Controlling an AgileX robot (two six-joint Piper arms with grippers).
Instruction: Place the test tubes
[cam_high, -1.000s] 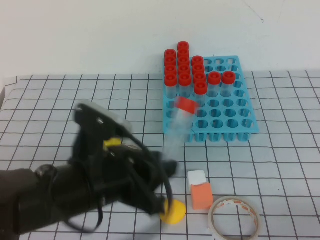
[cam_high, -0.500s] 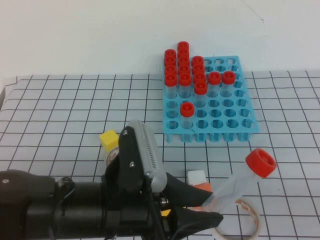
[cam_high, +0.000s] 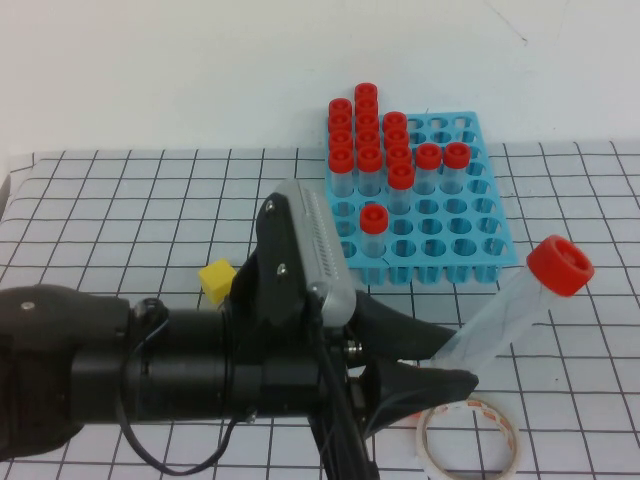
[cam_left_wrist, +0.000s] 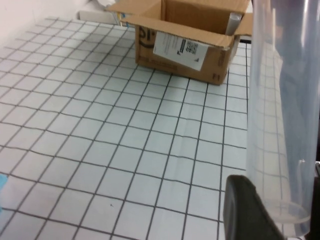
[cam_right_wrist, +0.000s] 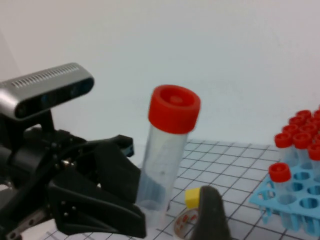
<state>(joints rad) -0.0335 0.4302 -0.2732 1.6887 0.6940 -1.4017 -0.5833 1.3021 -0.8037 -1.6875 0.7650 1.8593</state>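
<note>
Low across the front of the table (cam_high: 120, 220), your left gripper (cam_high: 452, 362) now reaches out to the right. Its jaws pinch the clear base of a tube (cam_high: 507, 316), which slants up and away with its red cap topmost, off the near right corner of the rack (cam_high: 490, 235). A second ago that tube leaned in front of the rack's near left holes, with the arm drawn back at the left. Half a second ago it had swung out low over the tape (cam_high: 468, 447). Now it is lifted higher, clear of the table, and the grip has not altered.

The rack holds what it held half a second ago: a block of capped tubes at the back left and one lone tube (cam_high: 374, 222) in front, so nothing new has gone in.

Your right gripper (cam_right_wrist: 210, 212) is out of the high view. Its own camera looks at the offered tube from close by, with a dark part of the gripper just below it. You cannot tell here whether it is spread or pressed together.

Judge this as a hand-over being set up: the tube has left the rack side to meet the right arm, and it is not yet placed.
</note>
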